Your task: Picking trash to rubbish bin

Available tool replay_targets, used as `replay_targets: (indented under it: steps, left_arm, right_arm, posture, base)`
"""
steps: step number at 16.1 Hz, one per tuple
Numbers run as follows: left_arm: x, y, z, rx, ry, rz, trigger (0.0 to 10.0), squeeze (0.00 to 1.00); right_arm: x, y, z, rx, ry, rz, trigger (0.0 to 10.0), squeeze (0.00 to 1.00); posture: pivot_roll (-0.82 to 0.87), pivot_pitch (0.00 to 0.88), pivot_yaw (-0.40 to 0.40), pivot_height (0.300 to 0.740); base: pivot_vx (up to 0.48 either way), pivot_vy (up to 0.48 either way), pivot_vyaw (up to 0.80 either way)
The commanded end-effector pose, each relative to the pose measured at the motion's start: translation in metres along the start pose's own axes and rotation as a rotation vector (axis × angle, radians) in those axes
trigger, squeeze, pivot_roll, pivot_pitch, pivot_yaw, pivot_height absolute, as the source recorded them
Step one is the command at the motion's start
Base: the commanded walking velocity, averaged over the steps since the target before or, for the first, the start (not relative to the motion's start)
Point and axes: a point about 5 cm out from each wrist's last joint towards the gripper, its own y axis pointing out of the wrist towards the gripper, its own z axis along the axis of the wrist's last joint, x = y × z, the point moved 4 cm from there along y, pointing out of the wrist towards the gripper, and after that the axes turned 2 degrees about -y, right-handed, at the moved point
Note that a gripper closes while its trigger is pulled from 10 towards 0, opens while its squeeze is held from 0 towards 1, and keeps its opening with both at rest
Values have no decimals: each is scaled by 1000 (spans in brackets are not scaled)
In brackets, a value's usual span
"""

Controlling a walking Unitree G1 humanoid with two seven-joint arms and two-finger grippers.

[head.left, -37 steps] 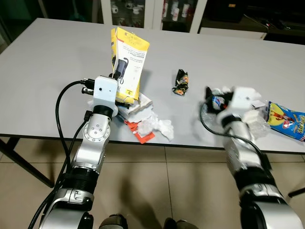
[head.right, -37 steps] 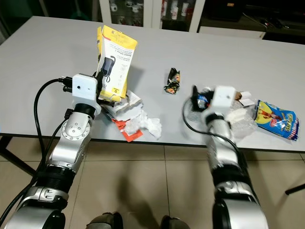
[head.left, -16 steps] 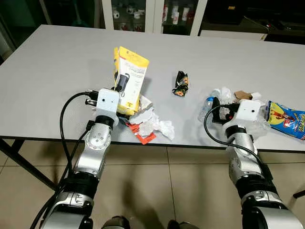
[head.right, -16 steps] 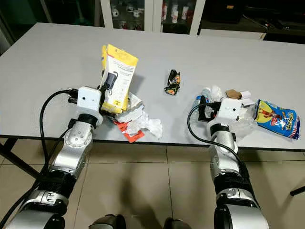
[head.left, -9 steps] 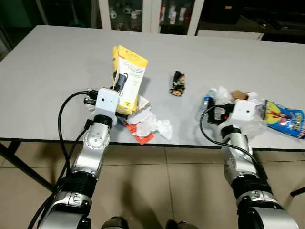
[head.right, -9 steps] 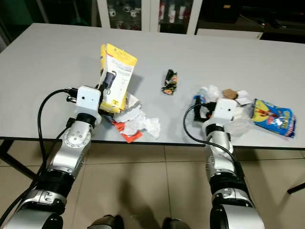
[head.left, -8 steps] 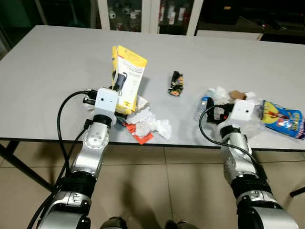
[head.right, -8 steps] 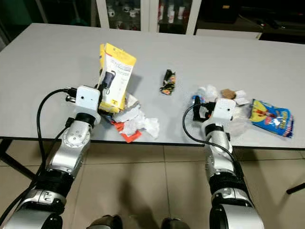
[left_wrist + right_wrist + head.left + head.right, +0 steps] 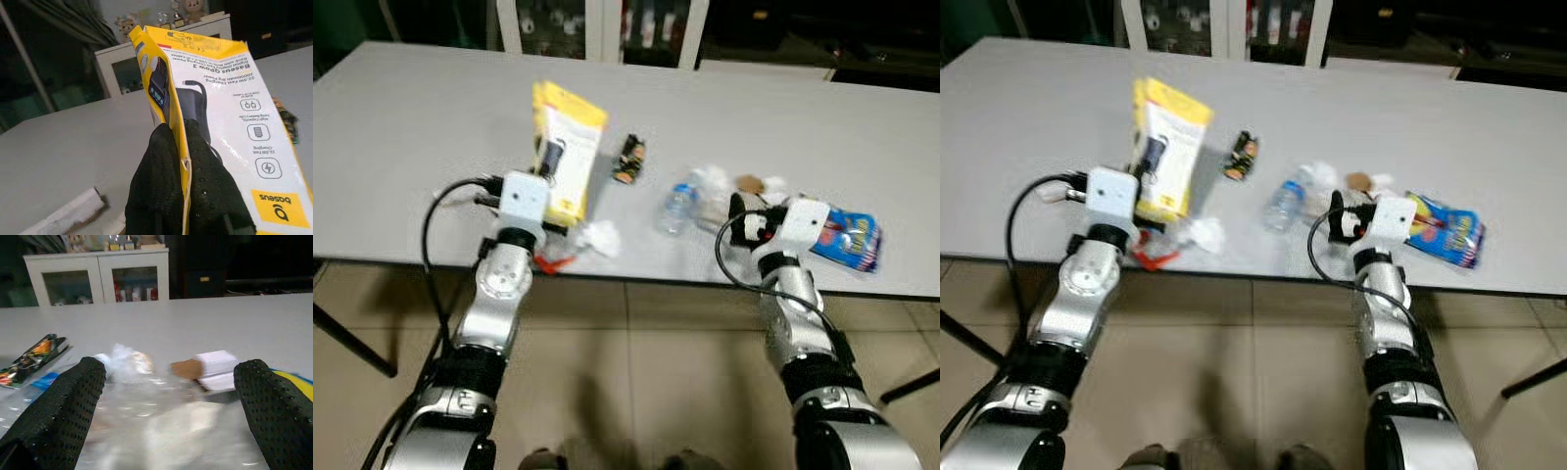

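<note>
We note the yellow cardboard charger package (image 9: 215, 122) pinched upright above the grey table (image 9: 401, 147) by our left gripper (image 9: 183, 171). Our right gripper (image 9: 166, 396), fingers spread, faces crumpled clear plastic (image 9: 161, 421); we advise centring before closing.

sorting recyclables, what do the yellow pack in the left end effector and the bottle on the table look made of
Yellow pack: glossy printed card or plastic film; it shines and creases at its pinched edge. Bottle: clear, thin plastic with a blue label, lying on its side.
</note>
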Motion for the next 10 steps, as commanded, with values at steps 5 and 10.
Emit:
replay_targets:
  steps: [5, 10]
  left_arm:
    - [11, 1, 5, 15, -8, -18, 10000, 0]
    - [10, 1, 6, 15, -12, -7, 10000, 0]
  right_arm:
    - [11, -2, 3, 15, 7, -17, 10000, 0]
    - [11, -3, 2, 11, 15, -11, 10000, 0]
  posture:
    - [10, 81, -46, 740]
    - [9, 82, -50, 740]
  base:
    - [0, -480, 0]
    - [0, -384, 0]
